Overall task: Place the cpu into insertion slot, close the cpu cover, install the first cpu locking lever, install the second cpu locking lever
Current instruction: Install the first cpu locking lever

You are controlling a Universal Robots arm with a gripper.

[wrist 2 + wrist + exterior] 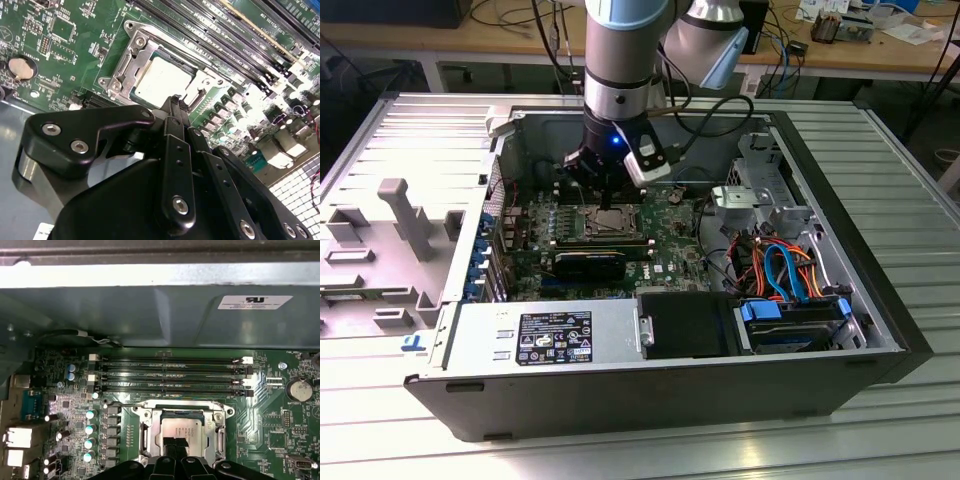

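Second wrist view: tool [175, 101] pinched together, tips above cpu [162, 80].

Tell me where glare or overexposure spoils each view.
In the second wrist view, the green motherboard blows out to white toward the far corner, and the silvery-grey square cpu looks washed pale. In the first wrist view, a bright band runs across the grey metal case wall. In the exterior view, the lighting is uneven, with strong glare on the left of the ribbed metal table.
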